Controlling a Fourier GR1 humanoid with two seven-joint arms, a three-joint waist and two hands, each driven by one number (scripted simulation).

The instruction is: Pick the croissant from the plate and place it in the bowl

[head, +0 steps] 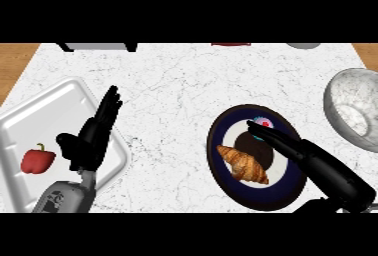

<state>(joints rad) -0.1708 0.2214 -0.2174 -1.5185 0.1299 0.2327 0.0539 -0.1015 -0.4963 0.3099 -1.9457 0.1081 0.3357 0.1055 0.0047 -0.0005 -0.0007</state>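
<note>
Two black hands over the white marbled desk (184, 95). Right hand (295, 147) reached in from the lower right corner on a dark forearm, angled up and to the left, fingers (266, 134) stretched out straight and low over the dark plate (221, 175). Open, gripping nothing. Fingertips ended above the plate's upper middle, just beside and above the croissant (244, 162), apart from it as far as could be told. Plate's centre was dark brown, ringed by white, under the fingers. Croissant lay untouched on the plate, left of centre, golden brown, pointing from upper left to lower right. Showed a small red and blue mark near the plate's upper rim, partly hidden by the fingertips.

Left hand (88, 140) rested open at the left, fingers up and straight, thumb spread to the left, grey forearm coming in from the lower edge. Stood over the right rim of a white tray (44, 112). Held a red bell pepper (37, 160) in the tray, left of that hand.

Sat well apart at the right edge: the grey marbled bowl (354, 107), partly cut off by the view.
</note>
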